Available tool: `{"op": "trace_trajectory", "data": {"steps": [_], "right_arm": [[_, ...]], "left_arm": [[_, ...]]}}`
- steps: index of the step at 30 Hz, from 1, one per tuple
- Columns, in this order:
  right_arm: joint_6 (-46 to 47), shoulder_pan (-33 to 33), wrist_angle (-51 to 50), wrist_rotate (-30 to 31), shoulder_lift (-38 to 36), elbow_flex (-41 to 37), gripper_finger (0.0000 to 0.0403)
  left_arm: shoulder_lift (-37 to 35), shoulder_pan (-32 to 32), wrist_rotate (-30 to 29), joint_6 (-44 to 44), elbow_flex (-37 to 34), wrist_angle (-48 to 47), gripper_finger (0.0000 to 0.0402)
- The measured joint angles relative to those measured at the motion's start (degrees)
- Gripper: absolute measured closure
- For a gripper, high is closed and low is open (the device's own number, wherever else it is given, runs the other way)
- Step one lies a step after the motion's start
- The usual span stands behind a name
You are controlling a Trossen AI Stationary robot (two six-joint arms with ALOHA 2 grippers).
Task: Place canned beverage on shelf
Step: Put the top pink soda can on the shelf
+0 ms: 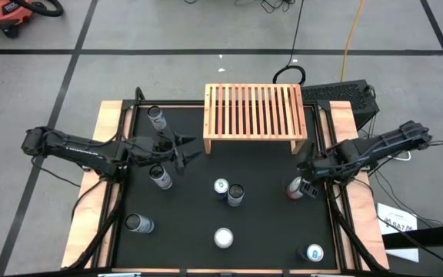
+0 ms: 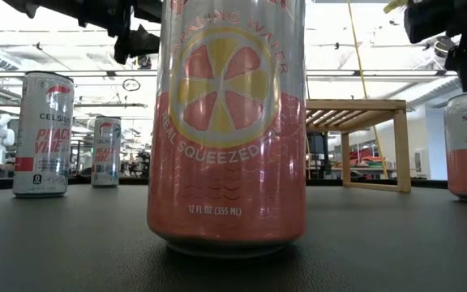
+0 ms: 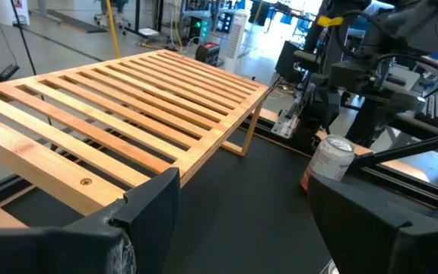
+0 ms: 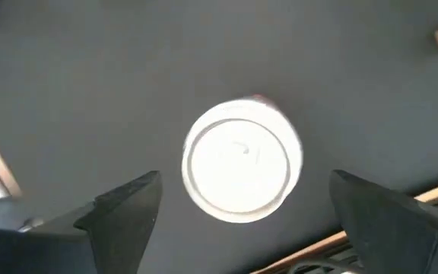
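Note:
The shelf (image 1: 254,115), a low light-wood rack with a slatted top, stands on short legs at the table's far middle. A pink canned beverage (image 1: 294,188) stands upright on the black mat near the right edge. My right gripper (image 4: 245,190) hangs above it, pointing steeply down and open. The can's silver top (image 4: 238,161) shows between the two fingers, with a gap on each side. My left gripper (image 1: 184,150) is open and roughly level, just left of the shelf's near left corner (image 3: 128,106). Nothing lies between its fingers.
Several other cans stand on the mat: two at the left (image 1: 157,117) (image 1: 161,178), one at the near left (image 1: 139,224), a pair in the middle (image 1: 221,187) (image 1: 236,195), one at the near middle (image 1: 223,238) and one at the near right (image 1: 314,252). A wooden frame (image 1: 348,115) borders the mat.

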Motion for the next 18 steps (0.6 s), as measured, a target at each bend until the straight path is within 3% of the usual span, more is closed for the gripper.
{"op": "trace_trajectory", "data": {"steps": [4, 13, 18], "right_arm": [[2.16, 2.52, -1.54, 4.43, 2.16, 0.00, 0.0035], [7.00, 7.59, 0.02, 5.65, 5.18, 0.00, 0.0035], [8.74, 8.52, -2.86, 11.08, 3.90, 0.01, 0.0035]], "left_arm": [[0.63, 0.00, -0.45, 0.00, 0.00, -0.02, 0.0111], [0.88, 0.00, -1.50, 0.02, 0.00, 0.00, 0.0111], [0.88, 0.00, -3.50, 0.07, 0.00, -0.04, 0.0111]]}}
